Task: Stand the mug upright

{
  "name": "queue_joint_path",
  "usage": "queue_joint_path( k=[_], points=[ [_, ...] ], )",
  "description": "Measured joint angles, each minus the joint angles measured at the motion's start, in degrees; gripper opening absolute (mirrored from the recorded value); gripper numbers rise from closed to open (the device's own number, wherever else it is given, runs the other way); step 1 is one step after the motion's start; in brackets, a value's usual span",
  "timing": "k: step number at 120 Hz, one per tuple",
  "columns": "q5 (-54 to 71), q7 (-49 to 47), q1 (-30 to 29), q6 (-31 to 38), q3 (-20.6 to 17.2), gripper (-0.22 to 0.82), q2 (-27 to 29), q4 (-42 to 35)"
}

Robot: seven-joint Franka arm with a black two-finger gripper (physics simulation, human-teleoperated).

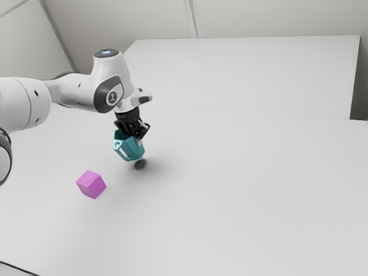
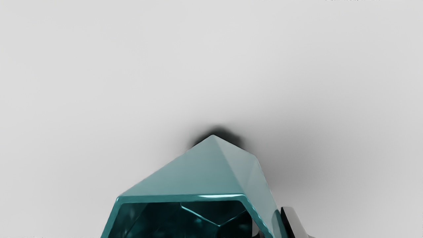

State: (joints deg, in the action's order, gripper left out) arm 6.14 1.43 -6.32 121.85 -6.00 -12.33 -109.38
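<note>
the mug (image 1: 129, 148) is showing a teal, faceted body, with flat panels meeting at sharp edges. its angular rim (image 2: 181, 198) is catching a bright glint, and its interior (image 2: 172, 221) is showing darker, with pale lines marking facet edges deep inside. the mug is hanging just above the worktop (image 1: 230, 195), its shadow (image 1: 140, 165) lying close beneath the base.

as to attitude: the mug is tilting, not standing upright. its mouth is facing upward toward my hand and leaning to the exterior view's left; its base is pointing down and to the exterior view's right. the long axis is running aslant between the two.

my jaws (image 1: 136, 133) are holding the mug by its side wall, one finger reaching inside the mouth, the other (image 2: 293, 222) bearing on the outside. a pink-purple cube (image 1: 91, 184) is resting on the worktop, apart from the mug.
</note>
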Motion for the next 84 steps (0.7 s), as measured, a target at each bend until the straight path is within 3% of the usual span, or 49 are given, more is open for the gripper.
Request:
queue_joint_path(
  k=[54,84],
  points=[
    [-2.15,-10.6,2.43,1.41,-0.95,-0.17,-3.51,-0.02],
    [-3.14,-13.71,2.88,1.01,-0.94,0.31,-3.89,0.1]
  ],
)
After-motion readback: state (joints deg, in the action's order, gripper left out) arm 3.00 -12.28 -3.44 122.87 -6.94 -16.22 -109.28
